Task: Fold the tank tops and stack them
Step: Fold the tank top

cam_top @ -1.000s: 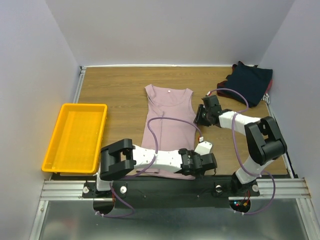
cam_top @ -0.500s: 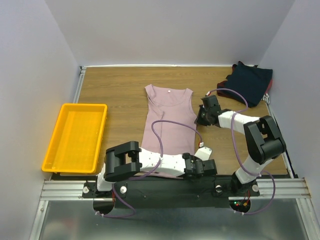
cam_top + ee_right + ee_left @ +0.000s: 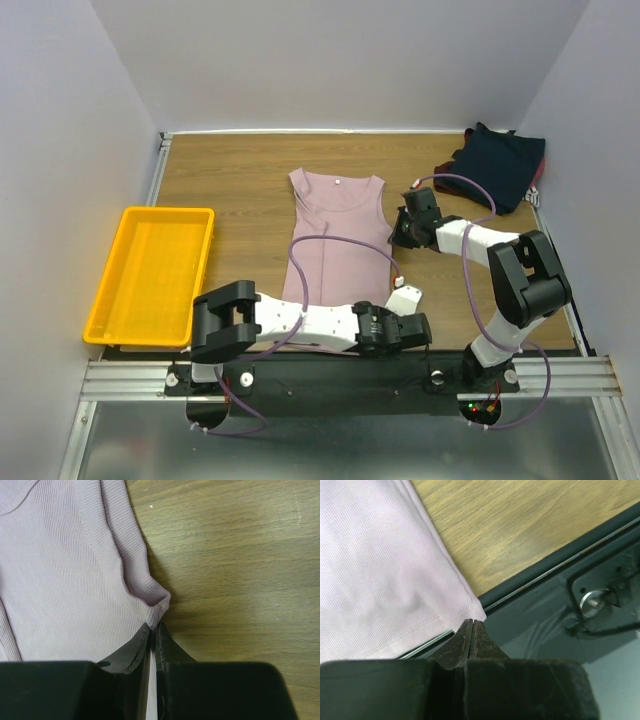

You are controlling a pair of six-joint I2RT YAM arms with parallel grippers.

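Left tool [image 3: 473,623] clamps the near hem corner of the pink tank top [image 3: 380,565]; right tool [image 3: 154,626] pinches its side edge.

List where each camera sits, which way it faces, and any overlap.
Top external: fixed above and behind the bases, looking down on the table; left arm and right arm in view, plus pink tank top, navy tank tops, yellow tray.
Left wrist: on the left arm, looking along its shut left pincer at the pink tank top's near hem corner.
Right wrist: on the right arm, looking along the right pincer, shut on the pink tank top's bunched side edge.
Shared: all three show the pink tank top and table.
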